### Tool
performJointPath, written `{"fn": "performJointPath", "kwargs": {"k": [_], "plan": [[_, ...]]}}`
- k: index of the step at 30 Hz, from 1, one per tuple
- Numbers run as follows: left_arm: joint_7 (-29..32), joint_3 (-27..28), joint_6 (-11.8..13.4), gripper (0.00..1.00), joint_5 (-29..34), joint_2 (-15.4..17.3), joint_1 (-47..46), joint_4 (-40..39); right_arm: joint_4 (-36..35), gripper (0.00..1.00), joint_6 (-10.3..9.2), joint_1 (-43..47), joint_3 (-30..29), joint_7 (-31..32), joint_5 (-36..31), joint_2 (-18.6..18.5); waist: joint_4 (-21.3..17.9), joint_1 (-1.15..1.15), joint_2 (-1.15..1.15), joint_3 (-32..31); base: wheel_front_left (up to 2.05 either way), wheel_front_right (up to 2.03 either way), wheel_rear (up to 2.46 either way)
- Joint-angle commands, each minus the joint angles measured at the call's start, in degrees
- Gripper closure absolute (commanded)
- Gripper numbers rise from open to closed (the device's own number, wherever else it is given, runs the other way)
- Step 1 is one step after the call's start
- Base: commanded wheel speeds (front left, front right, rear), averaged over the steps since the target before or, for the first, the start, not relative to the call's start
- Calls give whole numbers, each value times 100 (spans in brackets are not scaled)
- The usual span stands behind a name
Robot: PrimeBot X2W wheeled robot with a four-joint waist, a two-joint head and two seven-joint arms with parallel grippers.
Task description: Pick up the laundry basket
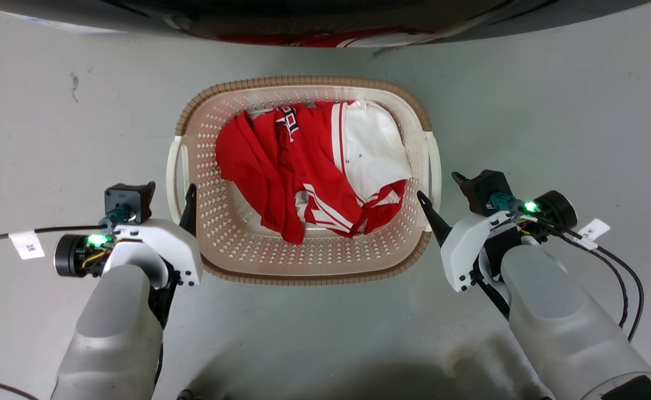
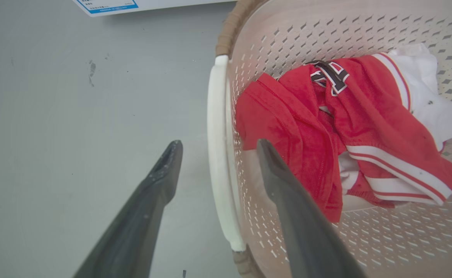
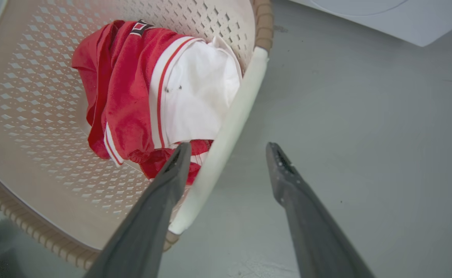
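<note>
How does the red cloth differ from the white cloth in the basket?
The red cloth shows more area than the white cloth. The red cloth has white stripes and a dark patch; the white cloth is nearly plain. The red one lies left and middle, the white one at the right. Both lie crumpled in the laundry basket.

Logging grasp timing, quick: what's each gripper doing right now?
Left gripper: open, a finger on each side of the laundry basket's white handle, holding nothing.
Right gripper: open, likewise straddling the other handle, holding nothing.
</note>
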Motion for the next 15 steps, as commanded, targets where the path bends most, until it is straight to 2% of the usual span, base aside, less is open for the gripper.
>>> {"fn": "performJointPath", "kwargs": {"k": [1, 15], "plan": [[-14, -28, -8, 0, -23, -10, -128, 26, 64, 0, -4, -135, 56, -13, 48, -8, 10, 0, 0, 82, 0, 0, 0], [-14, -240, -8, 0, -69, -88, -437, 238, 255, 0, -4, -438, 284, -14, 161, -8, 9, 0, 0, 410, 0, 0, 0]]}}
